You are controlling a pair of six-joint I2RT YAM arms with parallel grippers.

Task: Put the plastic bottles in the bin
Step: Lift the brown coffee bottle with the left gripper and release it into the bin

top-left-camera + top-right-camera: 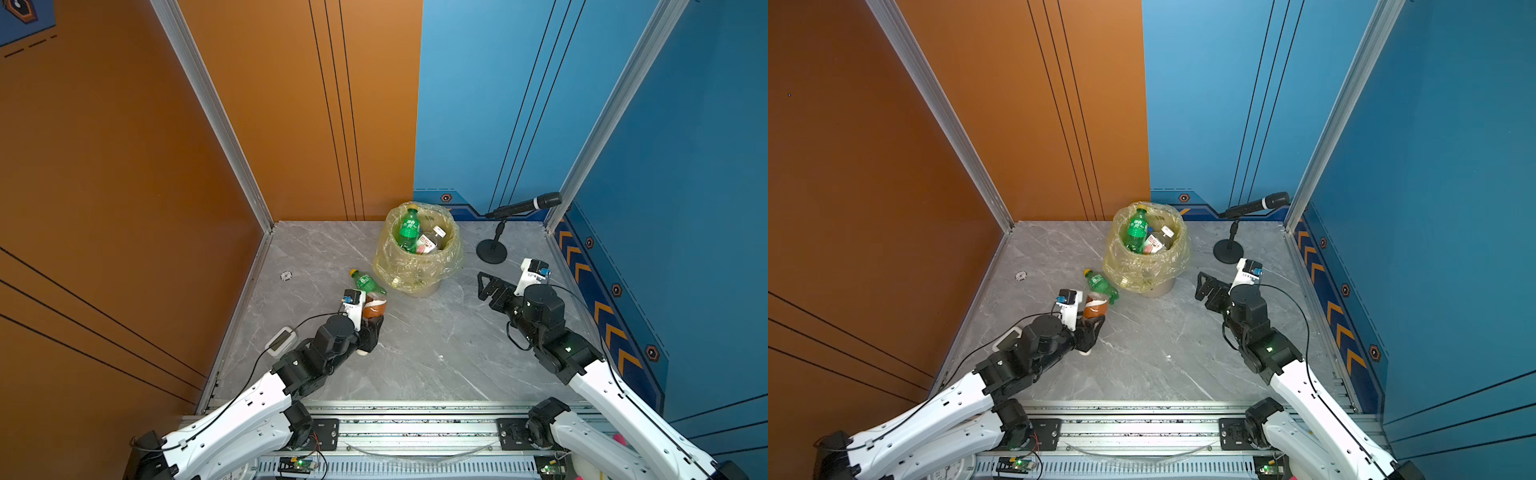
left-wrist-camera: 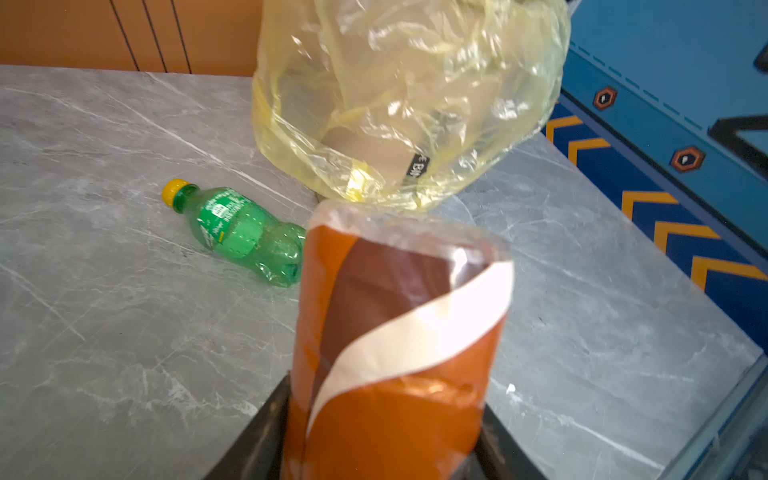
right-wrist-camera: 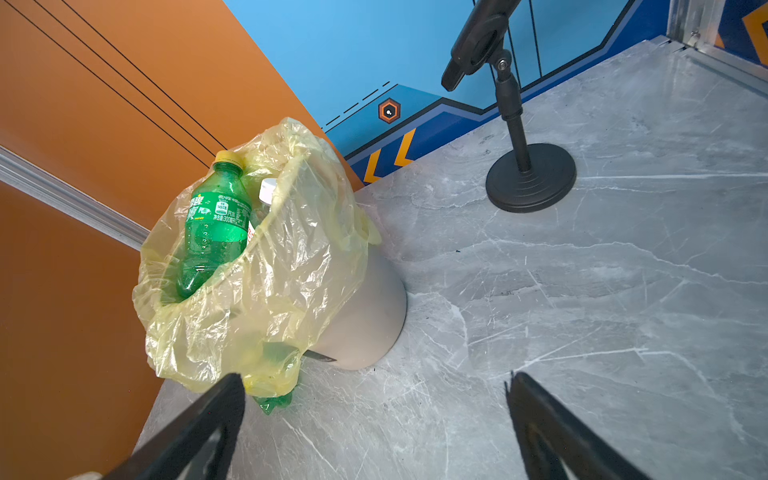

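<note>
In both top views the left gripper (image 1: 370, 329) is closed on the brown-and-white bottle (image 1: 374, 306), which it pinches low on the body. The white cap sticks out behind the jaws, toward the robot, and the base points forward to the bin (image 1: 417, 270). So the long axis of this bottle aims almost straight at the bin, which stands just beyond it and a little to the right. One green bottle (image 1: 368, 283) lies on the table between them, with its base next to the draped bag and its cap turned away to the far left. The right gripper (image 1: 481, 286) has its fingers spread wide and holds nothing, on the other side of the bin and more apart from it. In the left wrist view the sleeved bottle fills the space between the two dark fingers (image 2: 257, 436), and the bag of the bin rises directly behind its base, higher than the bottle. I judge the left arm must lift before it goes forward. In the right wrist view the fingers stand wide apart, and another green bottle (image 3: 216, 224) leans upright inside the bin.
</note>
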